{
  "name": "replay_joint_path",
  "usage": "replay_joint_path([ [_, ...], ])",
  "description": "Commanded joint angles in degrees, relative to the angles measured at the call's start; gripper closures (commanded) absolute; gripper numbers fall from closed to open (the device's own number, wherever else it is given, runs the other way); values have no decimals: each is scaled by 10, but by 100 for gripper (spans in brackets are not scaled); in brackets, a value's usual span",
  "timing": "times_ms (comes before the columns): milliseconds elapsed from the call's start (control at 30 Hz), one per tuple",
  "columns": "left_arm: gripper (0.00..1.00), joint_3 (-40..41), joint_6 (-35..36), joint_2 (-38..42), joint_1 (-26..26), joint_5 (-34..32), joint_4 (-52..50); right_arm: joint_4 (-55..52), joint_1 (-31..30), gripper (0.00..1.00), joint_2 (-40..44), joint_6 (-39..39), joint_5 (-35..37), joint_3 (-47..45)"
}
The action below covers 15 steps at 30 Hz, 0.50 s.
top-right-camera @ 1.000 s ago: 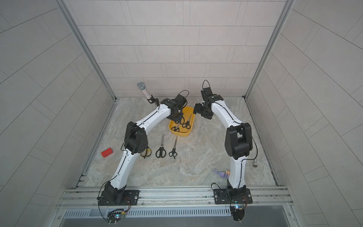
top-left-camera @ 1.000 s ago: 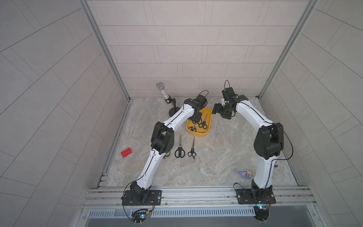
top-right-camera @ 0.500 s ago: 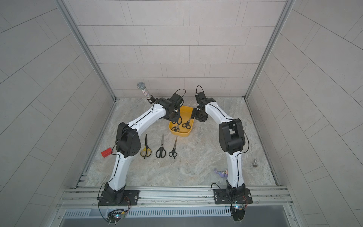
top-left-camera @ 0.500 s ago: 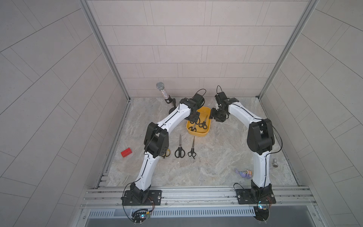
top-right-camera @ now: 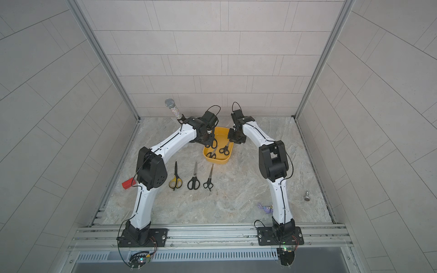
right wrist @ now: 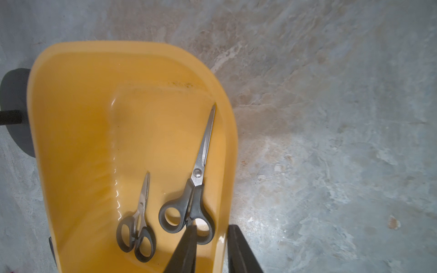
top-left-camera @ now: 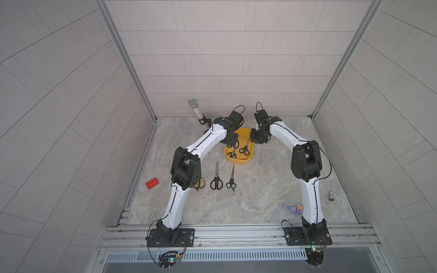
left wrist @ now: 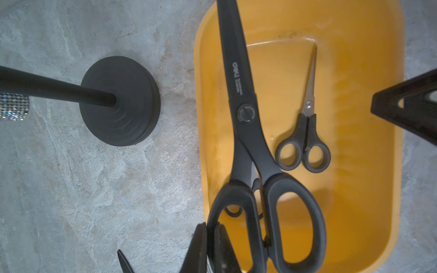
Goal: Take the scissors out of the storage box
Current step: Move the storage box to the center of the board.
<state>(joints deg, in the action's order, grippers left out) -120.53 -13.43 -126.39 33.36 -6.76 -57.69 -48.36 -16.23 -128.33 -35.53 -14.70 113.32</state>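
Observation:
The mustard-yellow storage box point(top-left-camera: 238, 162) point(top-right-camera: 217, 162) stands at mid-table. My left gripper point(left wrist: 210, 227) point(top-left-camera: 230, 141) is shut on one handle ring of large black scissors point(left wrist: 246, 113), which hang over the box's left side. Medium grey-bladed scissors point(right wrist: 198, 175) point(left wrist: 305, 132) lie along the right wall. Small scissors point(right wrist: 139, 212) lie beside them. My right gripper point(right wrist: 211, 227) point(top-left-camera: 253, 140) straddles that wall, jaws narrow, one finger inside over the medium scissors' handles, one outside. A gap shows on the inner side. Three scissors lie in front: yellow-handled point(top-right-camera: 175, 182), black point(top-left-camera: 216, 182), thin black point(top-left-camera: 231, 183).
A glittery microphone point(top-left-camera: 195, 108) on a black round-based stand point(left wrist: 118, 113) stands just left of the box's far end. A red block point(top-left-camera: 151, 183) lies inside the left rail. A purple toy point(top-left-camera: 294, 209) and a metal knob point(top-left-camera: 331, 196) lie at the front right.
My right gripper has come left and down onto the box's right wall, and its jaws have narrowed. The left gripper keeps the large scissors, its elbow swung left.

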Motion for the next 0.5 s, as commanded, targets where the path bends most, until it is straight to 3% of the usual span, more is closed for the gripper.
replay_joint_path([
  [0, 100, 7, 5, 32, -4, -1, 0, -27, -1, 77, -16, 2, 15, 23],
  [467, 100, 7, 5, 35, -5, 23, 2, -52, 10, 94, -73, -12, 33, 114],
])
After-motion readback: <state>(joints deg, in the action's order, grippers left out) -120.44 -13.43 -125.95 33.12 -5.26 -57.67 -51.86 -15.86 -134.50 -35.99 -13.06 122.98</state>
